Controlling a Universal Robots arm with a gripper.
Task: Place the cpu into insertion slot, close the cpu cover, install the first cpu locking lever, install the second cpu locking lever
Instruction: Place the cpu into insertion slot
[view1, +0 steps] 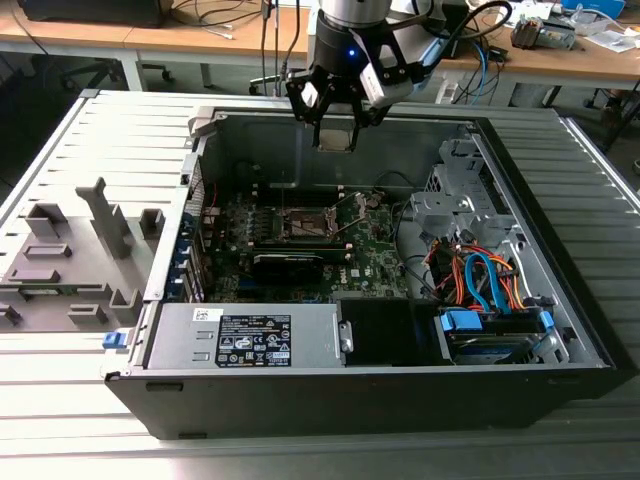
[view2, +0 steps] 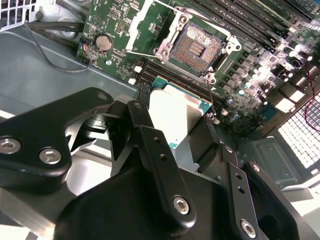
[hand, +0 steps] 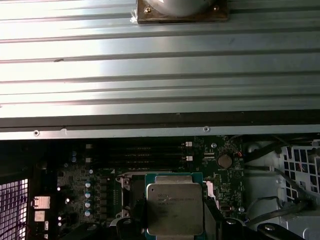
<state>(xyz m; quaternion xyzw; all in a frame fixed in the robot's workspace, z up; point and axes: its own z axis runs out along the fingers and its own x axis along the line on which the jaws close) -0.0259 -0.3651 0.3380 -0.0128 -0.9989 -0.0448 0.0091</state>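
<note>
Cpu (hand: 175, 207) pinched in gripper (view1: 335, 133) above case (view1: 350, 395); insertion slot (view2: 197, 47) uncovered, graphics card (view1: 287, 262) beside.

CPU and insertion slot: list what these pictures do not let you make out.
cpu, second wrist view: lower part covered by black links of the gripper.
insertion slot, exterior view: contacts too small to make out.
insertion slot, first wrist view: largely behind the held cpu.
</note>
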